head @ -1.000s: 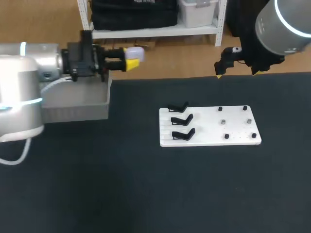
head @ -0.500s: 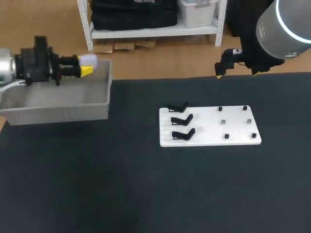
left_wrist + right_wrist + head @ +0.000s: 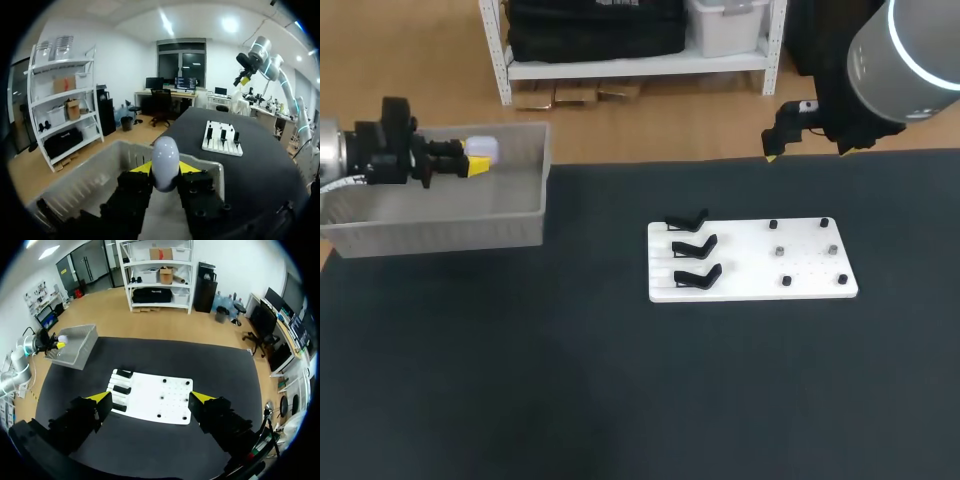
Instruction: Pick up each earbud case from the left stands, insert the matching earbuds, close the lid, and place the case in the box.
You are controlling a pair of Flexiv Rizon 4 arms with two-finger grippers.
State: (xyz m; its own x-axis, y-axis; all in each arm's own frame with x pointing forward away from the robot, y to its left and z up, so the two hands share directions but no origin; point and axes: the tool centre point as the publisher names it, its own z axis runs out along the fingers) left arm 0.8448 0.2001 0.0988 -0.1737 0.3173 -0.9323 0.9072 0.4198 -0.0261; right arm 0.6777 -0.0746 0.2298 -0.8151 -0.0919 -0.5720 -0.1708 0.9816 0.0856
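My left gripper (image 3: 473, 160) is shut on a pale lavender earbud case (image 3: 483, 150) with its lid closed, held over the grey box (image 3: 470, 235) at the table's far left. In the left wrist view the case (image 3: 165, 164) stands gripped between the yellow-tipped fingers (image 3: 142, 167) above the box's inside (image 3: 95, 187). The white board (image 3: 752, 258) carries three black stands (image 3: 692, 248) on its left side, with no cases on them, and small pegs on the right. My right gripper (image 3: 772, 146) hangs open, high over the far table edge, with nothing in it; its fingers (image 3: 102, 399) frame the board (image 3: 152, 396).
The board (image 3: 223, 141) lies ahead of my left gripper on the black table. The box (image 3: 75, 346) shows at the table's far corner in the right wrist view. Dark tabletop spreads in front of the board and the box.
My left arm has drawn back to the left with the case, carrying it from beside the box's right end to over the box's inside. The right arm has kept still.
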